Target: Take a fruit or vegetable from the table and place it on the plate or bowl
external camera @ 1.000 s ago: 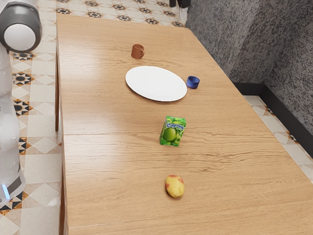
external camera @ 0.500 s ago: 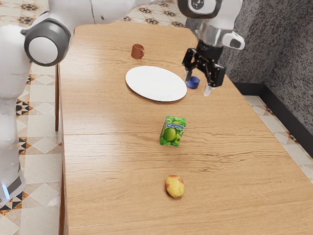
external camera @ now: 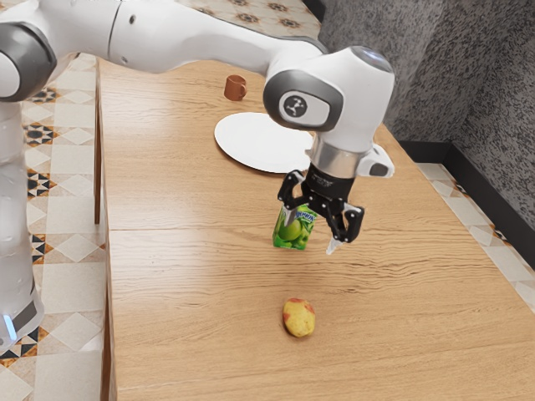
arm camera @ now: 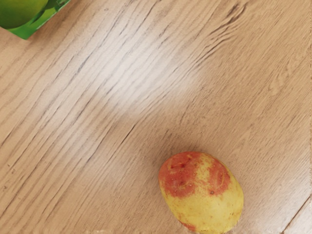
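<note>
A yellow fruit with red blotches, a mango (external camera: 299,317), lies on the wooden table near its front edge; the wrist view has the mango (arm camera: 201,191) just below my hand. My gripper (external camera: 309,228) hangs open above the table, beside the green juice carton (external camera: 292,230) and a short way behind the fruit, holding nothing. The white plate (external camera: 251,138) lies flat further back, partly hidden by my arm.
A brown cup (external camera: 235,87) stands behind the plate. The green carton's corner (arm camera: 27,17) is close to my hand. A dark speckled wall runs along the exterior view's right. Bare tabletop (external camera: 418,301) lies around the fruit.
My arm swung in from the exterior view's left, passed over the blue cup beside the plate, and has now come forward and down next to the juice carton. No object has moved.
</note>
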